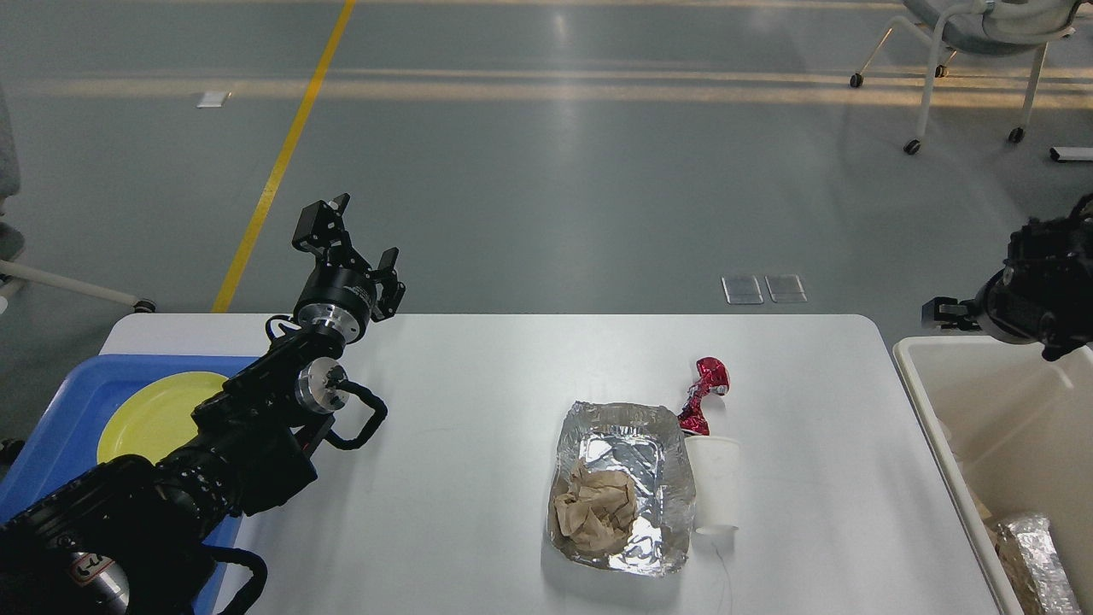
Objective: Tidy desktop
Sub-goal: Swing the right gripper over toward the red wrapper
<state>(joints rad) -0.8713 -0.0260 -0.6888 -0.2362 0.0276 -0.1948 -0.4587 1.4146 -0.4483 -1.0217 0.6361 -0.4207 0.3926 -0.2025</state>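
The white desktop (478, 384) carries a crumpled foil tray (657, 453) with a wad of brown paper (595, 508) in it. A white paper cup (713, 483) lies on its side against the tray's right edge. A twisted red wrapper (703, 395) lies just behind the cup. My left gripper (367, 229) is open and empty, raised over the desktop's far left corner. My right gripper (943, 313) hovers above the far left corner of the cream bin (1008, 401); it is dark, and its fingers cannot be told apart.
A blue tray (60, 410) with a yellow plate (154, 410) sits at the left edge, partly under my left arm. A foil bundle (1033, 555) lies in the cream bin. Chairs on castors stand on the floor at the far right.
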